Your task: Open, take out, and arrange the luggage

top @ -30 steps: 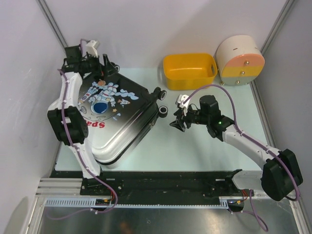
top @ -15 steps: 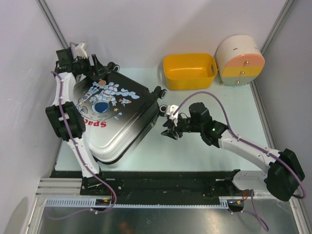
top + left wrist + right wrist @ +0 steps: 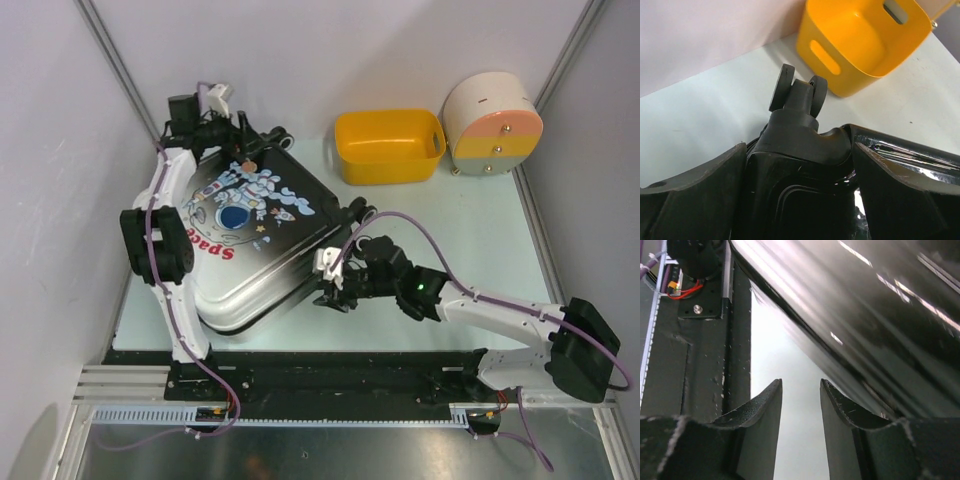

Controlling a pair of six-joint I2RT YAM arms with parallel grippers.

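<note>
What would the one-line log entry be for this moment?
luggage: closed, print up | left gripper: straddling wheeled corner | right gripper: open, empty, at near edge

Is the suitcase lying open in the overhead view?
No, the luggage lies closed with its astronaut-printed shell facing up, and none of its inside lining shows.

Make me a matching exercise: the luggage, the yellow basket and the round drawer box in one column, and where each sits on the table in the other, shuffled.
Things:
1. luggage
2. yellow basket
3. round drawer box

Places:
A. far edge, near the middle
B. far right corner
C. left side, lying closed with the astronaut print up

Pairs: 1-C, 2-A, 3-B
</note>
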